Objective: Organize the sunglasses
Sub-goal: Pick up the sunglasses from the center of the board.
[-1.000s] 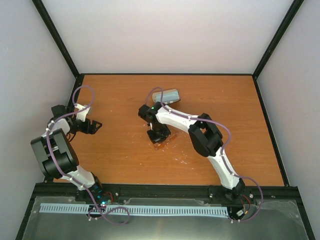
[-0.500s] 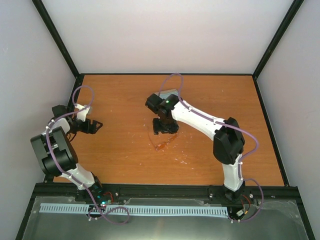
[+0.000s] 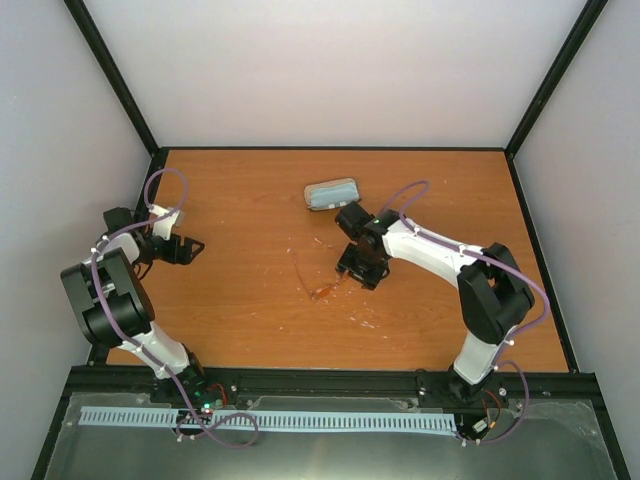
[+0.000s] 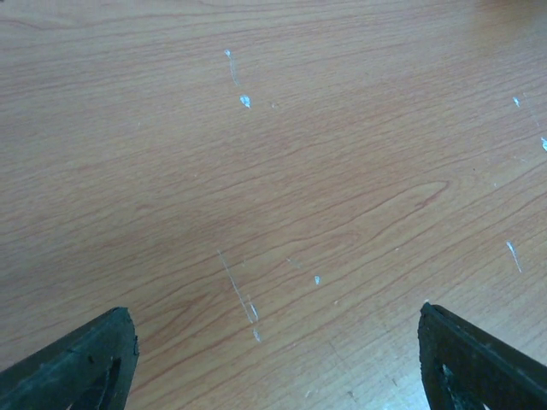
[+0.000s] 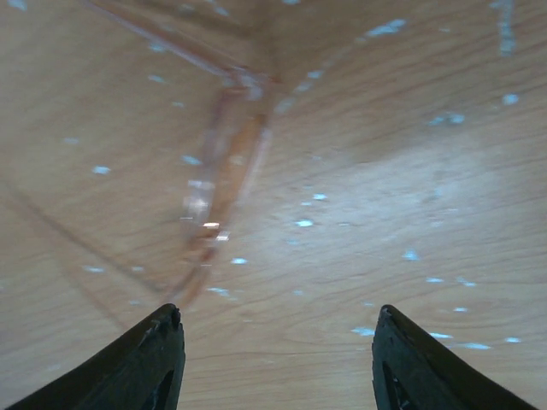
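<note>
Your sunglasses [image 3: 320, 290] lie flat on the wooden table [image 3: 240, 320], near its middle, and show only as a blur in the right wrist view. Your right gripper [image 3: 350, 274] hangs just beside them, fingers apart, gripping nothing. The oblong case [image 3: 332, 193] sits farther back. Your left gripper [image 3: 192, 247] is well apart at the left edge, fingers spread over bare wood.

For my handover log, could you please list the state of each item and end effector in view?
sunglasses, lying on the table, ungripped, one arm seemingly unfolded.
case, flat on the table, apparently shut.
left end effector, open, empty, over the table.
right end effector, open, empty, near the sunglasses.
</note>
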